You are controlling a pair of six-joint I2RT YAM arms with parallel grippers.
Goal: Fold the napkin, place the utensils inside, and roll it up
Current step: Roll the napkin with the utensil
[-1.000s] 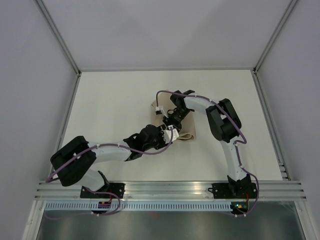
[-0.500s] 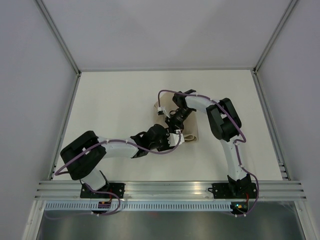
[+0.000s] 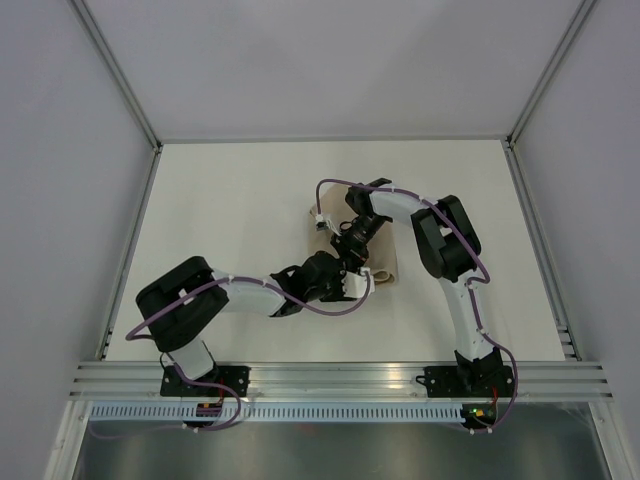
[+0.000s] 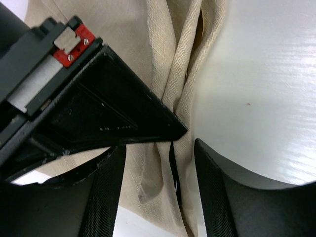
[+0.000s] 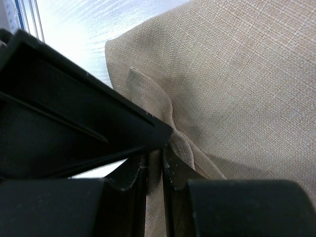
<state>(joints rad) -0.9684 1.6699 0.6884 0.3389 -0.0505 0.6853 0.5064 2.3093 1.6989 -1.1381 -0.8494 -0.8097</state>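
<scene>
Jaws of the right gripper [image 5: 154,160] are pressing almost together, pinching a thin raised flap of the napkin [image 5: 237,74] between them. Crowding in at 9 o'clock in the right wrist view is the black wedge of the left gripper [image 4: 160,145], hiding much of the cloth's near edge. The left gripper's jaws are standing spread, straddling a bunched ridge of folds without closing on it. In its own wrist view the right gripper's dark body, bearing a red tag [image 4: 74,37], is blocking everything from 9 to 11 o'clock. Seen from above, the two grippers are meeting over the cloth, the right one at 12 o'clock of the left one and just beside it, and with their wrists they are covering most of the napkin. The left arm [image 3: 240,295] is reaching in from 8 o'clock, the right arm [image 3: 445,240] is bending round from 3 o'clock, and purple cables [image 3: 335,184] are looping along both. The napkin is lying on the white table [image 3: 230,200] close to its middle, slightly toward 3 o'clock. It is showing as plain beige woven fabric, matte, gathered into long soft pleats, with a hemmed corner resting flat against the tabletop.
</scene>
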